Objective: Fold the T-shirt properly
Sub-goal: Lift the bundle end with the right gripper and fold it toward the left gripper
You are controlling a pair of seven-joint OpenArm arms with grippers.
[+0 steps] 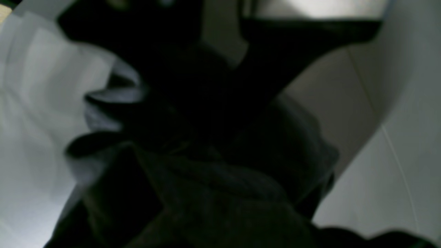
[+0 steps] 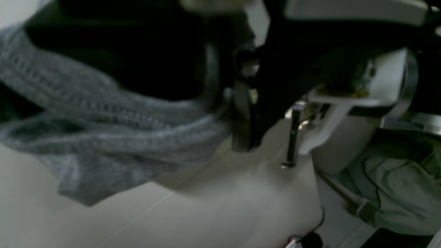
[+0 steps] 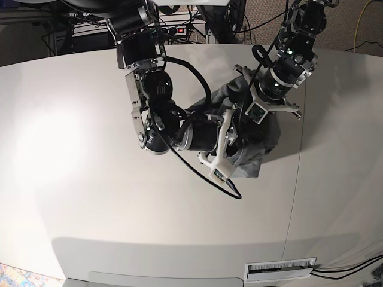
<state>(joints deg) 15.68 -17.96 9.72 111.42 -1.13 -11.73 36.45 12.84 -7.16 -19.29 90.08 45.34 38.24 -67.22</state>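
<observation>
The grey T-shirt [image 3: 251, 164] lies bunched up right of the table's middle, and part of it is raised between my two arms. In the left wrist view its cloth [image 1: 224, 193] is dark and gathered just below the left gripper [image 1: 206, 131], which is shut on it. From the base the left gripper [image 3: 255, 133] sits on top of the heap. My right gripper [image 3: 234, 143] reaches in from the left, jaws apart. A ribbed edge of the T-shirt [image 2: 103, 137] hangs over one finger [image 2: 243, 131] of the right gripper [image 2: 251, 144].
The white table [image 3: 90, 179] has a seam [image 3: 295, 185] running front to back right of the heap. A slotted plate [image 3: 281, 269] sits at the front edge. Cables and a power strip [image 3: 173, 28] lie behind the table. A pale green cloth [image 2: 396, 182] shows beyond the table's edge.
</observation>
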